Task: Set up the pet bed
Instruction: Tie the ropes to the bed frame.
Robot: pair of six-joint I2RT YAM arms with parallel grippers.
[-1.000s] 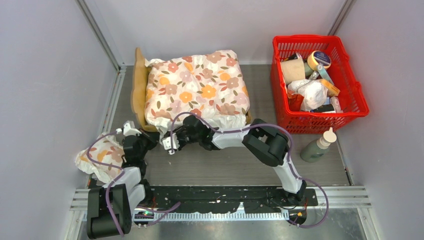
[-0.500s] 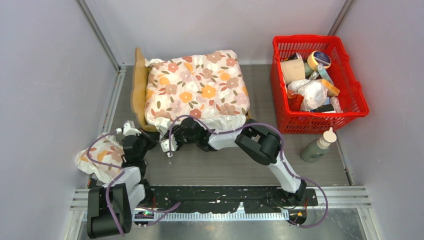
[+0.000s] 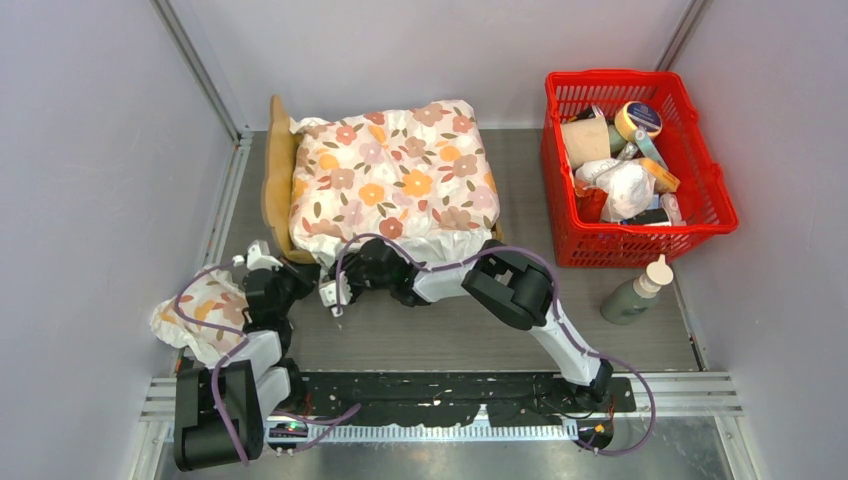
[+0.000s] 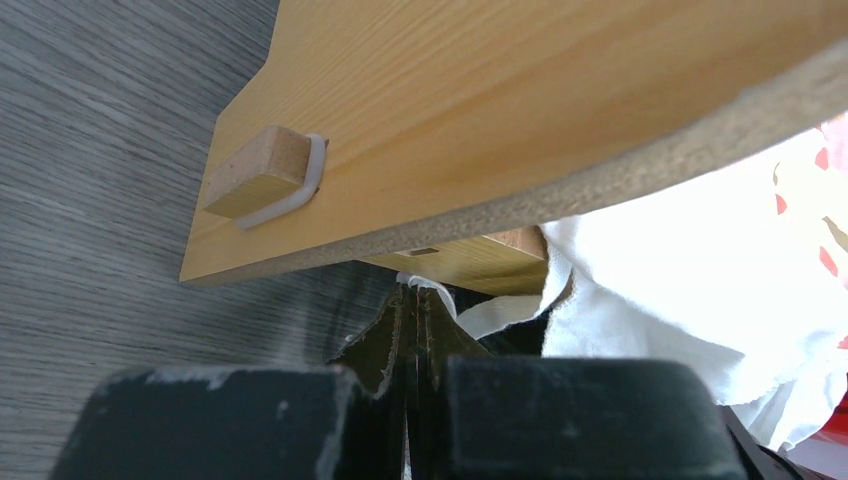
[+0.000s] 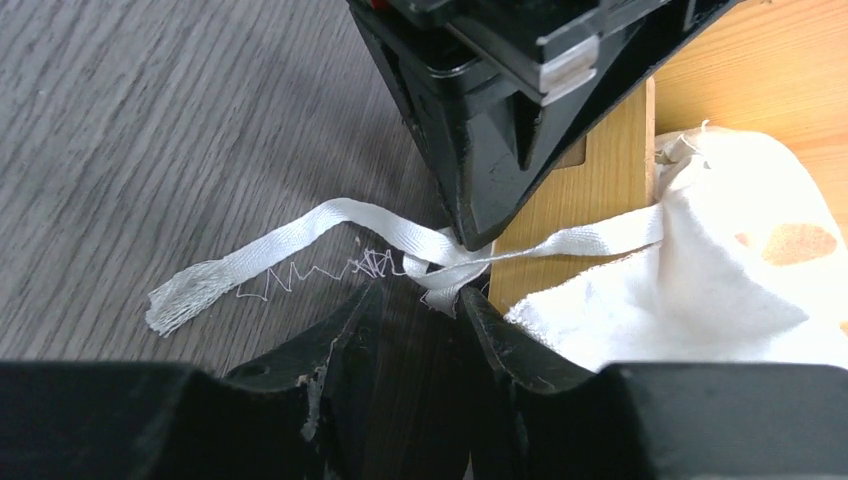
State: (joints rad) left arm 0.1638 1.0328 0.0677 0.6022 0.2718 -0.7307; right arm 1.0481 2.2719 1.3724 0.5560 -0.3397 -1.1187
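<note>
- pet bed (image 3: 277,170) sits toward the back left of the table (image 3: 450,330), floral cushion (image 3: 390,175) piled on top
- left gripper (image 4: 410,300) is pinched tight on a white tie (image 5: 300,225) at the bed's near corner
- right gripper (image 5: 420,300) is narrowly parted, the tie's knot right at its tips

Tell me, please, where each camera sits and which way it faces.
Top external: above and behind the bases, looking down on the pet bed, floral cushion and red basket; left arm and right arm show.
Left wrist: low at the bed's corner, facing its wooden panel close up; shut left gripper shows.
Right wrist: low over the table, facing the white tie; open right gripper shows.
Shared: both wrist views catch the tie, which the left gripper pinches.
</note>
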